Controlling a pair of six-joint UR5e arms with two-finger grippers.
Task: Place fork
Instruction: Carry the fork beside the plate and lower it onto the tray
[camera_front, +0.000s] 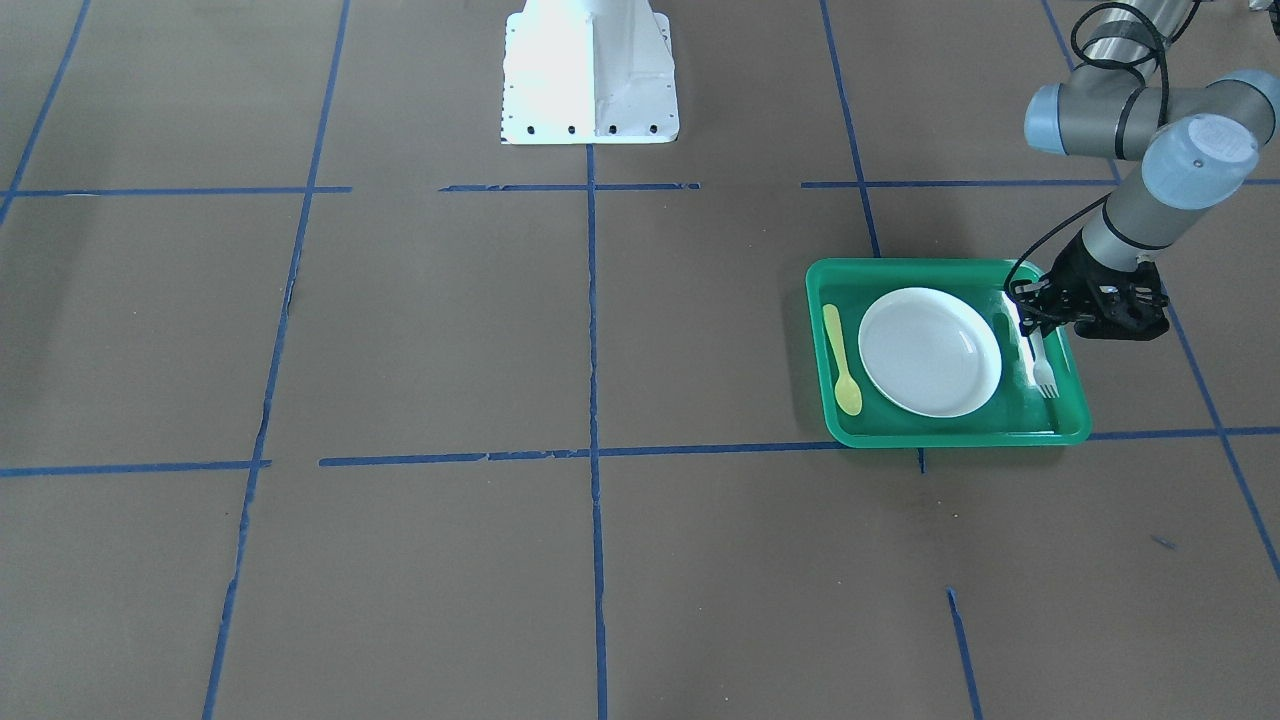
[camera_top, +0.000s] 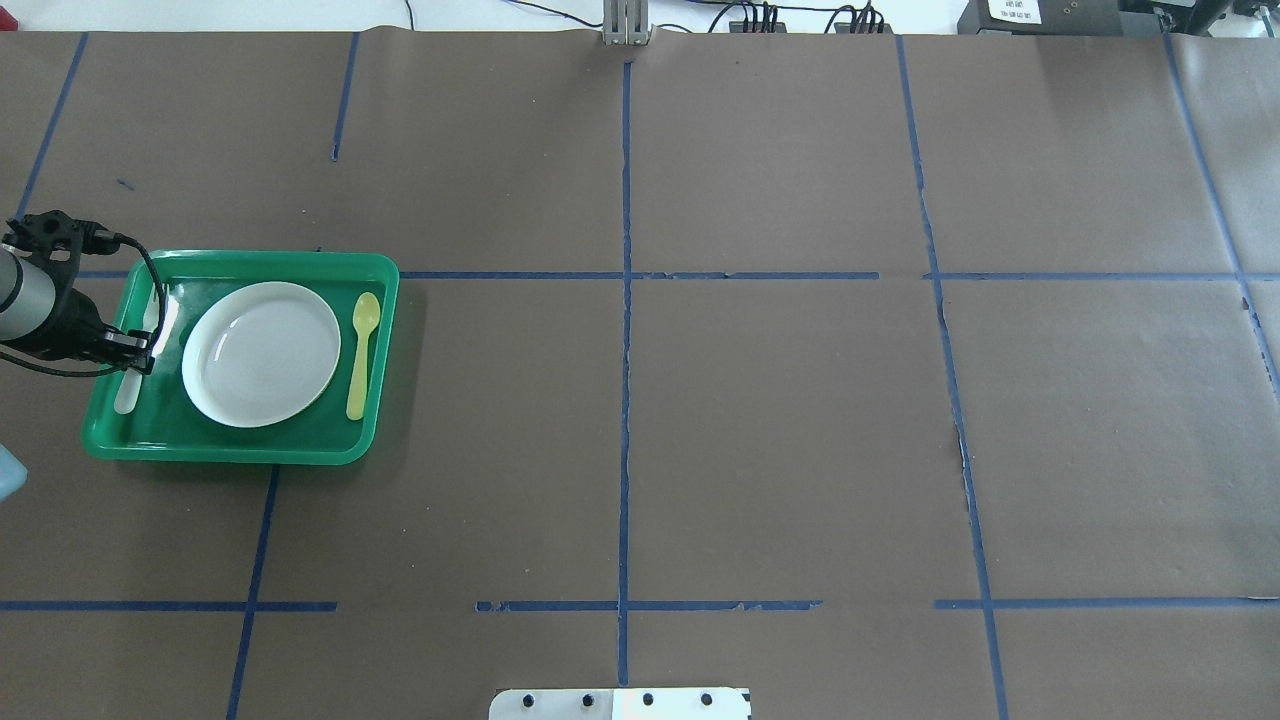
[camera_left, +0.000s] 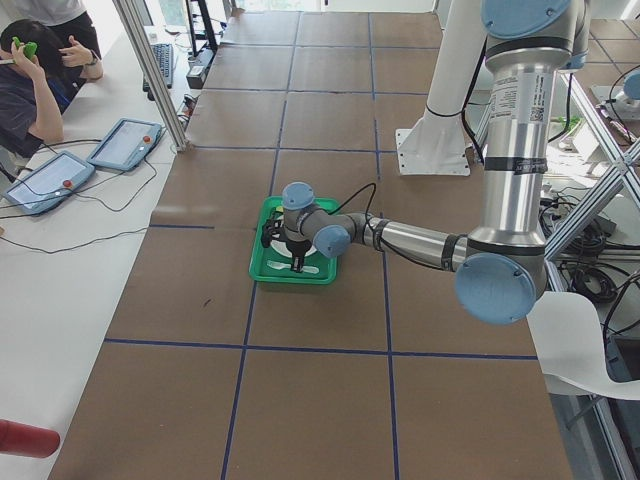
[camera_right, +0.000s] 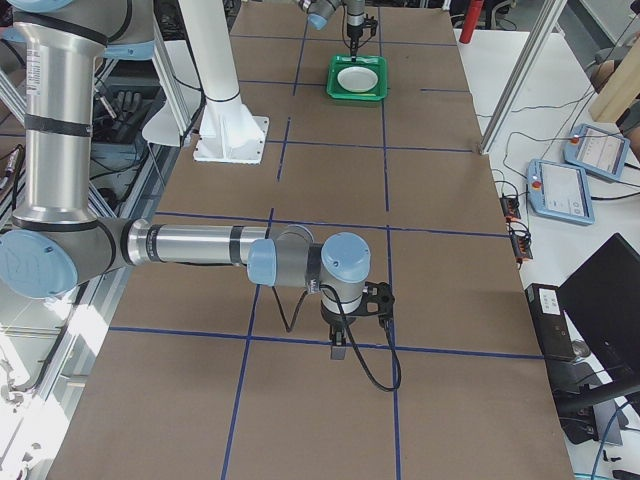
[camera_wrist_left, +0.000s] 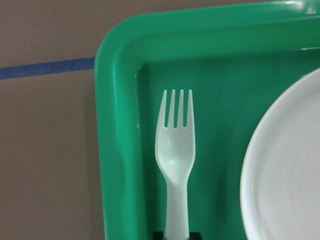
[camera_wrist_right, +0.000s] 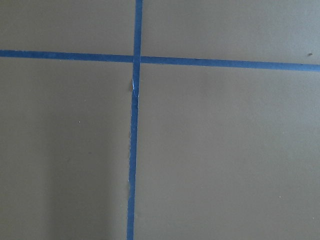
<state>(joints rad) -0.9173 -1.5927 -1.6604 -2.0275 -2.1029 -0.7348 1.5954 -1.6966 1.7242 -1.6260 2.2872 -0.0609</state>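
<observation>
The pale whitish plastic fork (camera_wrist_left: 175, 145) lies along a short side of the green tray (camera_wrist_left: 120, 150), in the strip between the tray wall and the white plate (camera_wrist_left: 290, 175), tines pointing away from the robot. My left gripper (camera_front: 1030, 325) is low over that side of the tray (camera_top: 230, 452), its two dark fingertips (camera_wrist_left: 158, 234) pressed against either side of the fork's handle. In the overhead view the fork (camera_top: 150, 310) sticks out both ways past the gripper (camera_top: 140, 358). I cannot tell whether the fork rests on the tray floor. My right gripper (camera_right: 338, 350) hangs over bare table far from the tray; I cannot tell whether it is open or shut.
A yellow plastic spoon (camera_top: 360, 350) lies in the tray on the plate's (camera_top: 262, 352) other side. Brown paper with blue tape lines (camera_wrist_right: 134, 125) covers the table. The white robot base (camera_front: 590, 70) stands at the table's middle edge.
</observation>
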